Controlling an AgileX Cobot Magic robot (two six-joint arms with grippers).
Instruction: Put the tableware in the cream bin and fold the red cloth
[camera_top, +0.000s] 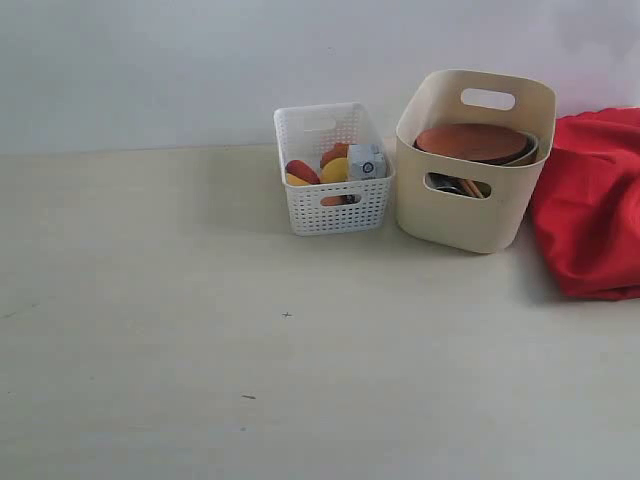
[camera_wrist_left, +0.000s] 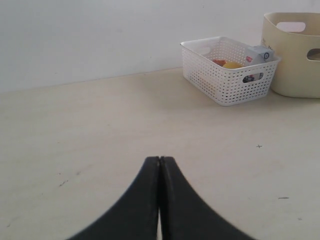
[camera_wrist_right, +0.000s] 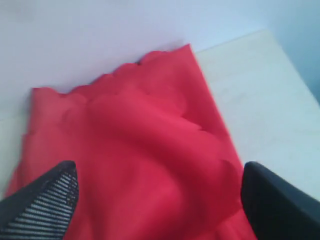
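Red cloth (camera_top: 590, 205) lies bunched at the right edge of the worktop (camera_top: 200, 330), toward the far side, just beside the cream bin (camera_top: 470, 215), which holds the terracotta-brown plate (camera_top: 470, 141). Right pincer (camera_wrist_right: 159, 172) hangs above the cloth, tilted down, fingers spread wide, gripping nothing. Left pincer (camera_wrist_left: 159, 165) sits well above bare worktop, aimed at the far edge, the white lattice basket (camera_wrist_left: 227, 75) ahead of it, fingers pressed together.

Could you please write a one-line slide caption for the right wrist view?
Open right gripper poised over the rumpled bright red scalloped-edge fabric cloth on the pale table.
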